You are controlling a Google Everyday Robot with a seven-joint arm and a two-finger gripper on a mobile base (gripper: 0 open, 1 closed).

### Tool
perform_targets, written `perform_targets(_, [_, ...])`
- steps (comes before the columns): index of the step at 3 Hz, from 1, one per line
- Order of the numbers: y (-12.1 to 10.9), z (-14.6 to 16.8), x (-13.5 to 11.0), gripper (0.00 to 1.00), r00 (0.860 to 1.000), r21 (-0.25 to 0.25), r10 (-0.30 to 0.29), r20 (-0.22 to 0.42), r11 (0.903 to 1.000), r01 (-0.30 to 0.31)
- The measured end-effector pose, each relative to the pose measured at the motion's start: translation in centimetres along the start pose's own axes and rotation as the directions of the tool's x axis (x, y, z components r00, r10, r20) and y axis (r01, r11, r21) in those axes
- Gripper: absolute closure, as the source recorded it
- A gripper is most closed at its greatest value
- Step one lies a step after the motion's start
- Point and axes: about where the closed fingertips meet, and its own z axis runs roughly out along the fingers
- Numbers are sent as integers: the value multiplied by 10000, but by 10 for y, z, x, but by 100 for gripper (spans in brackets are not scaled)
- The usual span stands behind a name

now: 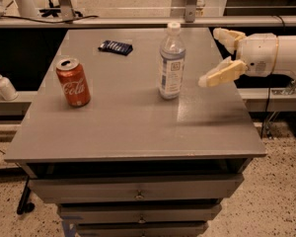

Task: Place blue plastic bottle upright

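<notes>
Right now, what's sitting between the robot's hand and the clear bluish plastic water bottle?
Nothing. In the camera view, the open hand hangs beside the upright clear bluish plastic water bottle, with only bare grey tabletop between them.

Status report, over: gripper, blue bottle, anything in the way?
Gripper, jaws open, right of the blue plastic bottle, not touching. Bottle upright on table, cap on. Coca-Cola can well aside, not in the way.

You see blue plastic bottle point(171, 63), centre of table: clear bluish tint, white cap, white-blue printed label. Gripper point(208, 57), right of bottle and apart from it, fingers spread: cream fingers, white wrist. Can point(73, 82), left: red, white script. Packet point(116, 47), far: dark blue. Table point(138, 127): plain grey. Pump bottle point(2, 84), far left: white. Floor point(266, 211): speckled beige.
</notes>
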Motion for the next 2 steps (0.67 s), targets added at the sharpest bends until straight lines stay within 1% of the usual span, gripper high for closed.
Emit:
perform_targets(1, [-7, -37, 15, 0, 9986, 265, 29, -533, 9996, -14])
perform_targets(2, [-7, -37, 15, 0, 9986, 264, 28, -533, 9997, -14])
